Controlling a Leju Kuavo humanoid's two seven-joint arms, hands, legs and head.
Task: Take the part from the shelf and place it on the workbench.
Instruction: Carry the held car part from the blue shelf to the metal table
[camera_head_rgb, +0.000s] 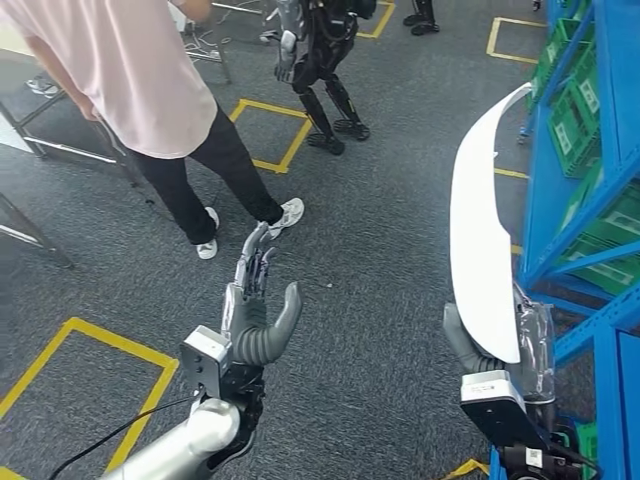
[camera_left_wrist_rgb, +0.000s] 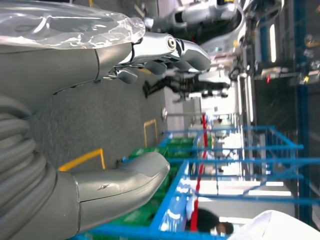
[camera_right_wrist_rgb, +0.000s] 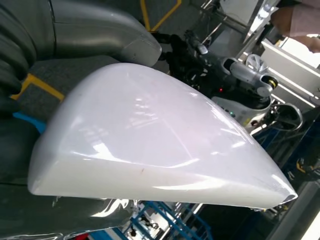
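Right hand: the right hand (camera_head_rgb: 504, 345) sits low at the near right, fingers wrapped round the lower end of the part; its thumb (camera_right_wrist_rgb: 105, 30) lies along the part's smooth face.
Part: a long white curved shell (camera_head_rgb: 480, 235), held upright, its tip pointing up and leaning toward the shelf; clear of the shelf, touching nothing but the hand.
Left hand: the left hand (camera_head_rgb: 253, 305) is raised palm-in over the floor, fingers straight and apart from the thumb, holding nothing.
Shelf: blue rack (camera_head_rgb: 573, 200) with green crates, just beside the part on the right.
Person: someone in a pink top (camera_head_rgb: 136, 70) stands farther off.
Progress: the pick-up looks done; carrying and setting down on the bench remain.
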